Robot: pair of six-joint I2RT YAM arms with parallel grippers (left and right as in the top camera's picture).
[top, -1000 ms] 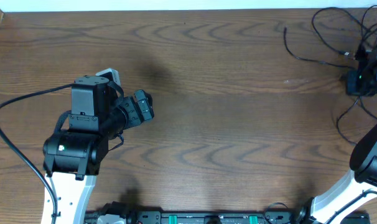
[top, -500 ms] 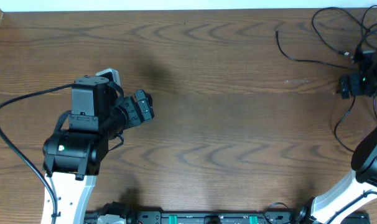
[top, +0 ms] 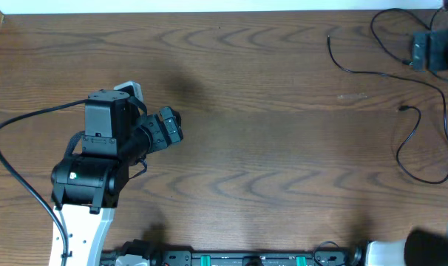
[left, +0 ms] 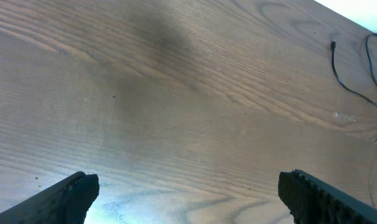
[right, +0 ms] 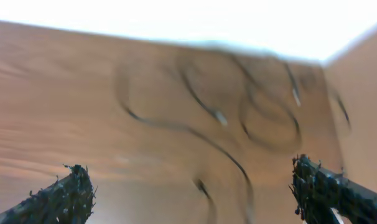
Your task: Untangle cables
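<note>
The right hand [right: 195, 194], fingers spread and empty, hovers above the loose cables [top: 372, 73] at the desk's [top: 268, 155] upper right, probably to choose a strand, while the left hand [left: 187, 191], also spread, waits centre-left.

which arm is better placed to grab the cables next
Right: the right pincer, open, hovers over the cables at the far right corner; the left pincer sits far off across the table.

Left arm [top: 98, 148] folded, jaws wide; right arm [top: 431, 52] outstretched, jaws wide.
</note>
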